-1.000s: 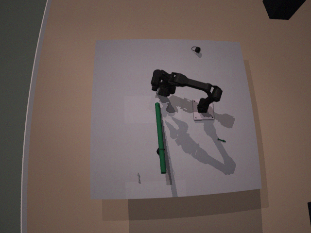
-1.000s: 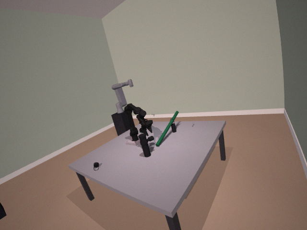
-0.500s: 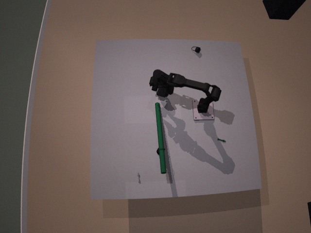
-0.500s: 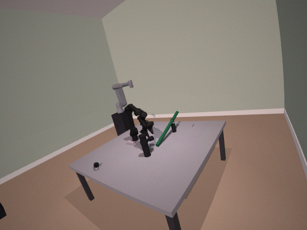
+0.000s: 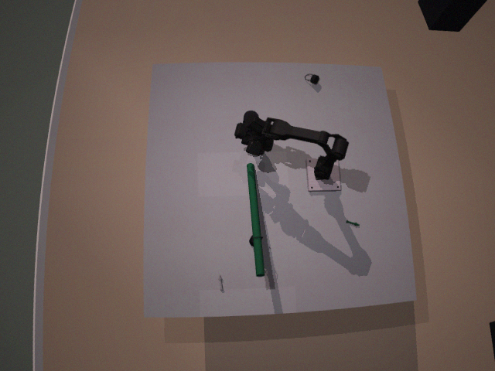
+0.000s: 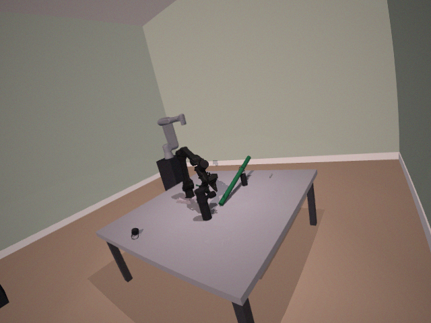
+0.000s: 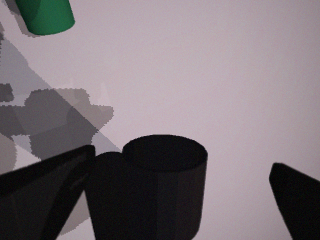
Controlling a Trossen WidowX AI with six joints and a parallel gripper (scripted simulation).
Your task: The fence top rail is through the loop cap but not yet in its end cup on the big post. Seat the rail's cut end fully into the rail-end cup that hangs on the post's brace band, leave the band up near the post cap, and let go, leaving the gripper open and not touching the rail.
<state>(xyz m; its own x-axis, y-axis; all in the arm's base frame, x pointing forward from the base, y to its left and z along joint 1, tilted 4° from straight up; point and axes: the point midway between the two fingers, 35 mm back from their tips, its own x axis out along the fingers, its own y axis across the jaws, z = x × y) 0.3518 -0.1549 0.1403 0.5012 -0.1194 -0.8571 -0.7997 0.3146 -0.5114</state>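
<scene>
The green rail (image 5: 254,207) (image 6: 231,188) (image 7: 50,17) slopes down from the small black post (image 6: 244,180) at the far side, passing through the loop cap (image 5: 257,237) on that post. Its low end lies outside the cup, close to the table. The big black post (image 5: 250,116) (image 6: 204,206) stands upright. The rail-end cup (image 6: 211,194) (image 7: 177,200) sticks out near the post's top; its mouth is empty. The brace band is too dark to make out. My gripper (image 7: 181,162) is open and empty, its fingertips on either side of the cup in the wrist view, clear of the rail.
A loose black cap with a ring (image 5: 314,79) (image 6: 135,231) lies near a table corner. A green bolt (image 5: 352,222) and a small grey bolt (image 5: 221,283) (image 6: 271,175) lie on the table. A grey robot arm (image 6: 170,135) stands beyond the table.
</scene>
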